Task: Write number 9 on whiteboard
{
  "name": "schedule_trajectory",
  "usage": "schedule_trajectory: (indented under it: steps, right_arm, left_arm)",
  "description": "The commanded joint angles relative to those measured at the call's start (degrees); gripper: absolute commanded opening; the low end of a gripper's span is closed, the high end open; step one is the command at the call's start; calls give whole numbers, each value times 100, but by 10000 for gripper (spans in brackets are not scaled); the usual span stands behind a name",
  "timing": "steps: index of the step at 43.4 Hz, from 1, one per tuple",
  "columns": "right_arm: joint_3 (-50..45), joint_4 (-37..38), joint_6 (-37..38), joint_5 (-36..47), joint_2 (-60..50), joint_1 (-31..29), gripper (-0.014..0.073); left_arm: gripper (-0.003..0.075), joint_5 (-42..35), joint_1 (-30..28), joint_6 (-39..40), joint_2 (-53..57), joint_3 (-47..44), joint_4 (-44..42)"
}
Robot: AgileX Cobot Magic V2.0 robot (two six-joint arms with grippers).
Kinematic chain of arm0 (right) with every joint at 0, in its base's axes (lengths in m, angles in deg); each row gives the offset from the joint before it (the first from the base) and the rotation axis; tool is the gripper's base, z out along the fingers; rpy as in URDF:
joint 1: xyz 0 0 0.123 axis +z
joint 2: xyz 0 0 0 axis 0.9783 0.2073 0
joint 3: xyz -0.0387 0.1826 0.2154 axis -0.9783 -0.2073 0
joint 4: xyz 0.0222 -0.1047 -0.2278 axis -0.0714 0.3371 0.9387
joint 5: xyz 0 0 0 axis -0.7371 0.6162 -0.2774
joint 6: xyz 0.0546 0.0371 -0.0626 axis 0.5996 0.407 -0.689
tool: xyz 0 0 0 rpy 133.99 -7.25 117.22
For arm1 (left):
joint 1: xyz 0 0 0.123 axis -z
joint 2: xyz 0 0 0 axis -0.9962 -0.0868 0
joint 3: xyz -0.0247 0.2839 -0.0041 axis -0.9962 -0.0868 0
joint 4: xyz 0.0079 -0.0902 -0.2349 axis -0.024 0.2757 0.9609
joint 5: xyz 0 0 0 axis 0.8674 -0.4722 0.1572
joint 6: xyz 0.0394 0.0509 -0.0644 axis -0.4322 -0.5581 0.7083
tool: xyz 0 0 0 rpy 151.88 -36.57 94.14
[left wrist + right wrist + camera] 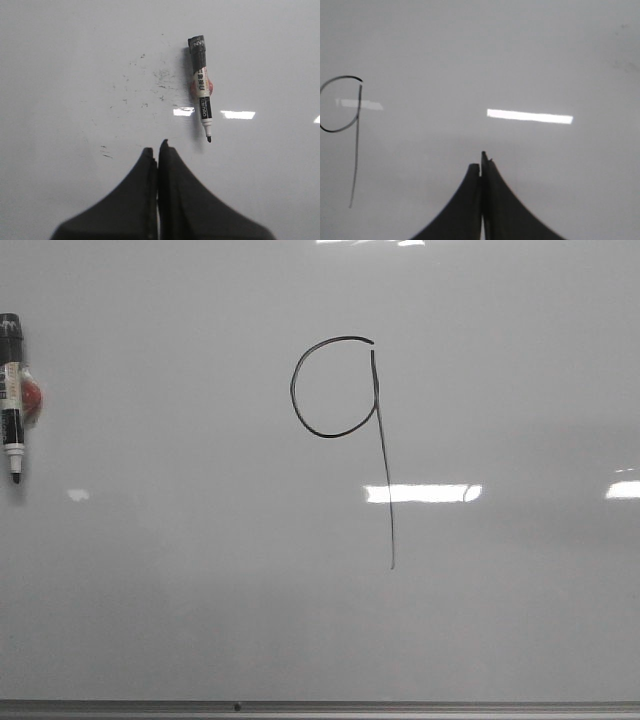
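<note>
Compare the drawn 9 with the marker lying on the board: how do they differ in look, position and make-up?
The number 9 is a thin flat ink line near the middle of the whiteboard; the marker is a solid black-and-white object at its left edge. The 9 has a round loop plus a long tail; the marker is one straight stick. The 9 runs taller than the marker. Both stand roughly vertical in the front view.

Left pincer (158,148) matte black, tapered curved fingers, right pincer (482,162) alike
</note>
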Motion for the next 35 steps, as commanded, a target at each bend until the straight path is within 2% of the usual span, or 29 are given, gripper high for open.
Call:
schedule_trajectory:
  steps: [1, 12, 35]
  right_arm:
    - [-249, 986, 893, 589, -148, -69, -67]
    - [-785, 1085, 964, 615, -687, -82, -67]
    - [-785, 1085, 964, 314, -915, -82, -67]
  left_arm:
    - [-19, -493, -11, 56, 115, -18, 1]
    - [-19, -493, -11, 56, 115, -18, 1]
    - [-19, -493, -11, 56, 115, -18, 1]
